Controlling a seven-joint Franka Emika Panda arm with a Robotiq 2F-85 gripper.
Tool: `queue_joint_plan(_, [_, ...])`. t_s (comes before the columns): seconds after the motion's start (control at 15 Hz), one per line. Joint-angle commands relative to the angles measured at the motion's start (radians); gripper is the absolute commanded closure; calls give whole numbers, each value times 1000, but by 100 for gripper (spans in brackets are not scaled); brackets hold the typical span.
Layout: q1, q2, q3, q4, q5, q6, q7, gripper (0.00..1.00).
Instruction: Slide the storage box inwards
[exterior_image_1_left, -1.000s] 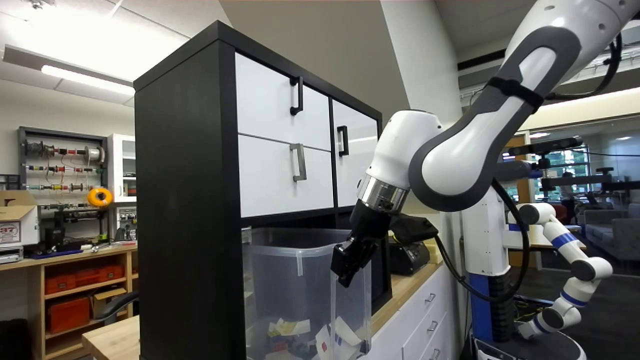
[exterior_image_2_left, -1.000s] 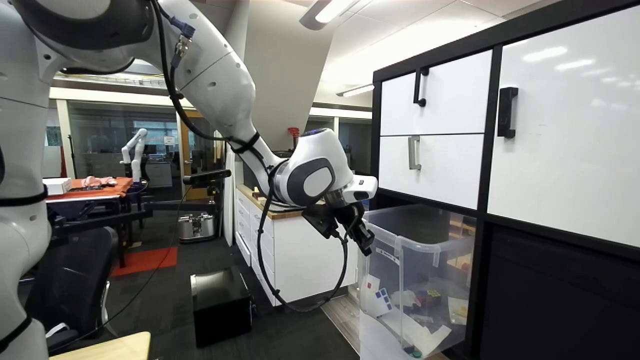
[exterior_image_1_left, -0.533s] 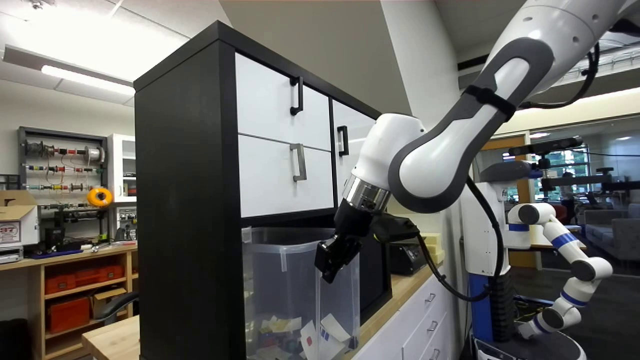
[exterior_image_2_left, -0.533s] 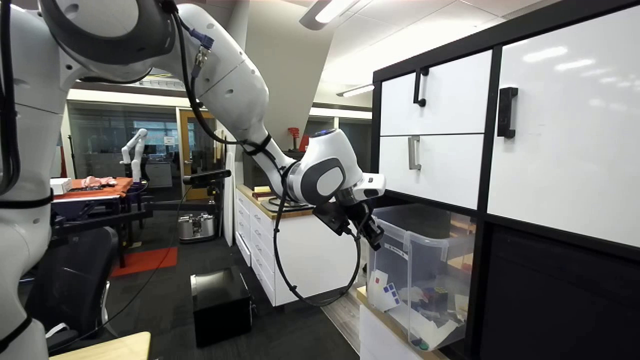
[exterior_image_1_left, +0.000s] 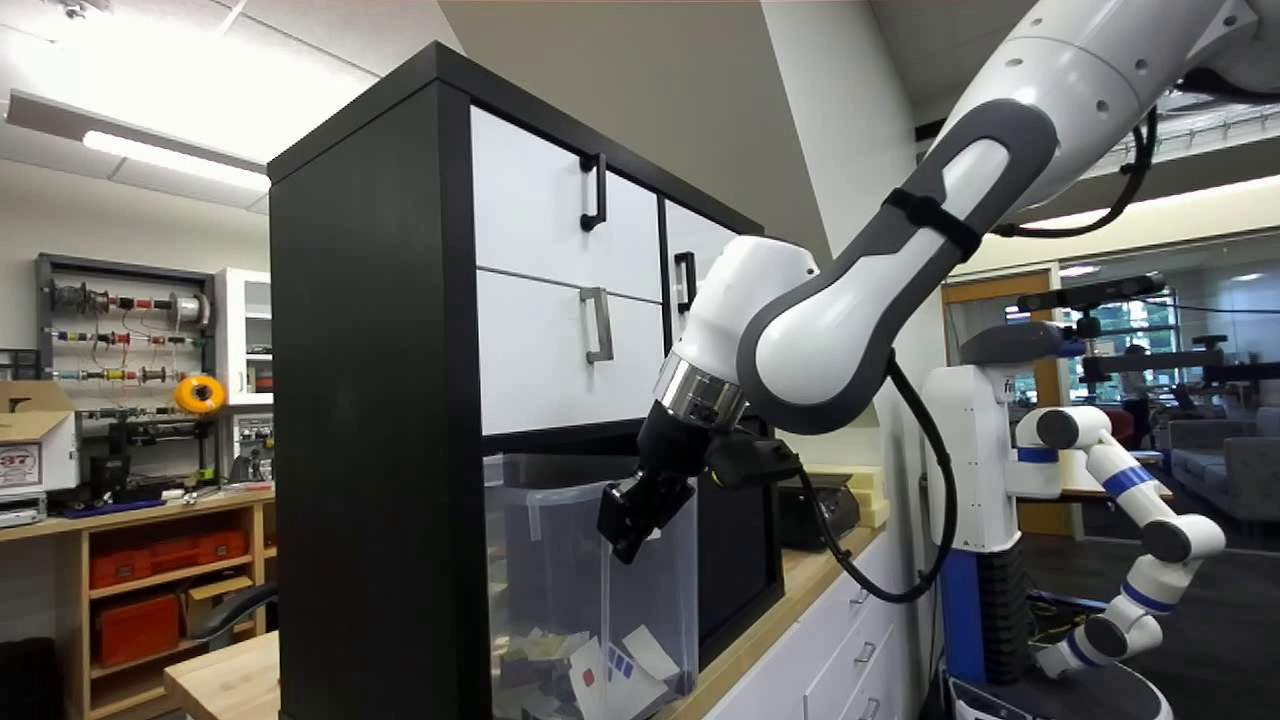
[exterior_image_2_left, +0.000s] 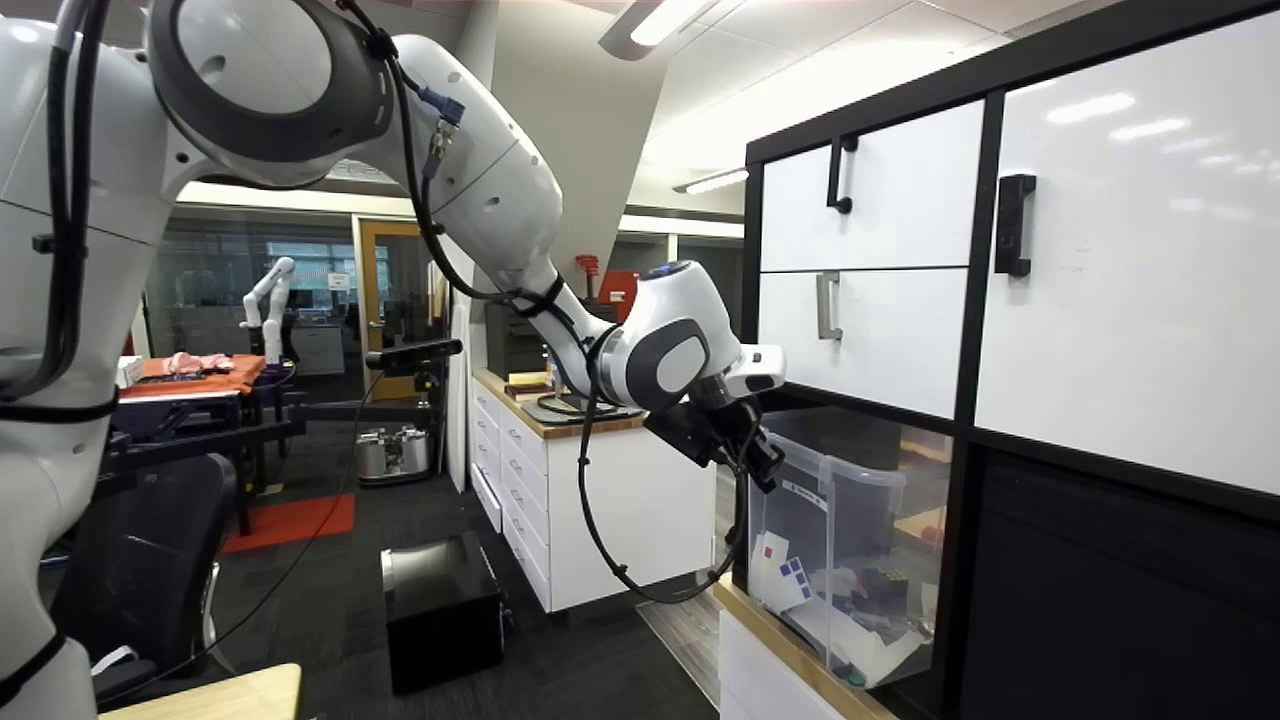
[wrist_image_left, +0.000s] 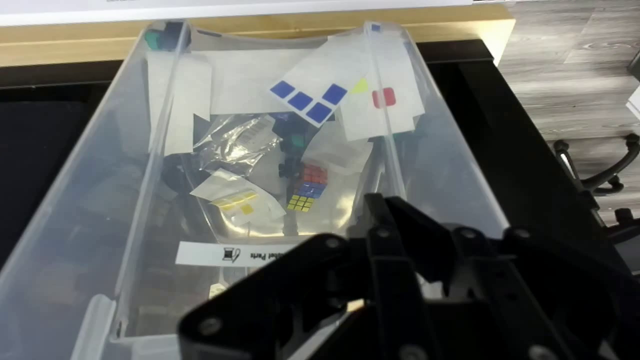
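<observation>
Large translucent plastic storage box (exterior_image_1_left: 580, 590) (open-topped; thick-rimmed); upright; partly inside the black cabinet (exterior_image_1_left: 370, 400).

The cabinet (exterior_image_1_left: 370, 380) stands on the worktop (exterior_image_1_left: 812, 582), the box (exterior_image_1_left: 565, 590) partly inside it below two drawers (exterior_image_2_left: 890, 345); papers (wrist_image_left: 250, 75) and a cube (wrist_image_left: 311, 187) lie in the box.

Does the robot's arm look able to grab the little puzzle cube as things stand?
Probably not: the pincer appears outside the storage box, whose clear wall stands between it and the puzzle cube inside.
</observation>
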Motion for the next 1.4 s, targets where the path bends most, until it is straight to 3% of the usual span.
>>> queue_joint_plan(0.0, [35,47,-30,75,16,-3,-39,99])
queue_joint_plan(0.53, [50,76,-39,117,16,-14,-78,99])
queue_joint_plan(0.6, [51,66,-42,105,11,-19,-83,70])
queue_joint_plan(0.67, [49,60,-40,97,12,-23,-90,69])
queue_joint_plan(1.0, [27,-39,-11,-9,50,-91,-110,38])
queue_joint_plan(1.33, [65,-176,-44,-126,20,-202,-41,7])
